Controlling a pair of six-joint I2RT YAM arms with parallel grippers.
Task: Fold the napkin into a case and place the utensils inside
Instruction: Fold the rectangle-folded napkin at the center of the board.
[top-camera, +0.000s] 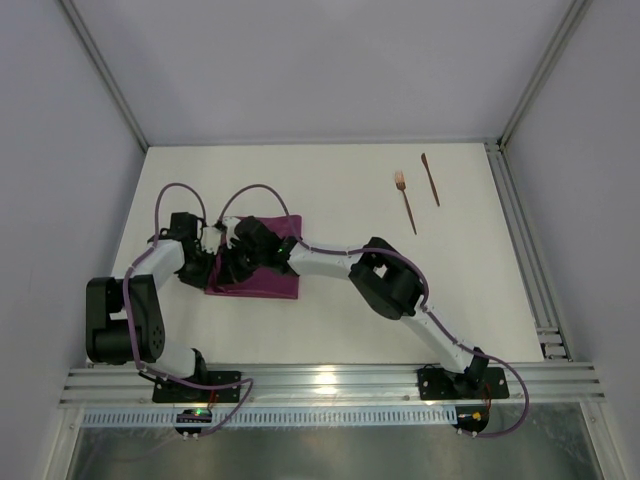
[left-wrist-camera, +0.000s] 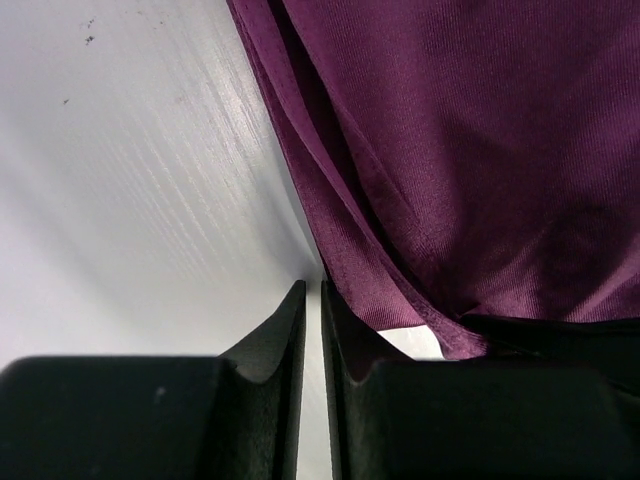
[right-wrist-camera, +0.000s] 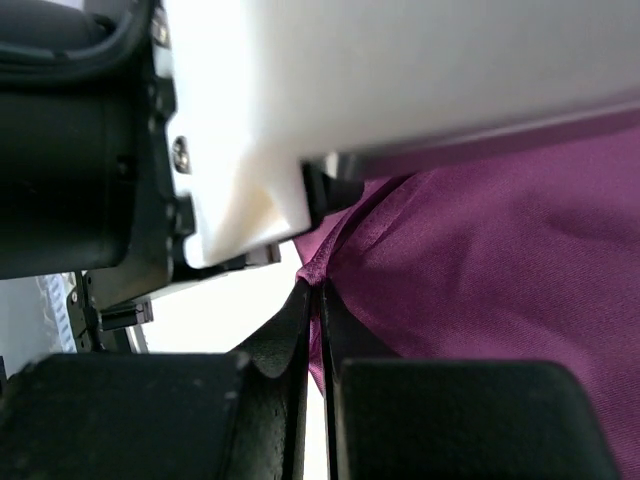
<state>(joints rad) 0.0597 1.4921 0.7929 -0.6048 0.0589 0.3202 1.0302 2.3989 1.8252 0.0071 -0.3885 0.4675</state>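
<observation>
The magenta napkin lies folded at the table's left, partly under both grippers. My right gripper is shut on a bunched fold of the napkin at its edge; from above it reaches in from the right. My left gripper has its jaws nearly together with only a slit of bare table between them. The napkin's edge lies just beside its right fingertip, not inside. Seen from above, that gripper is at the napkin's left edge. The copper fork and knife lie far right.
The left arm's white housing hangs close over the right gripper. A metal rail runs along the table's right side, and grey walls close in the back and both sides.
</observation>
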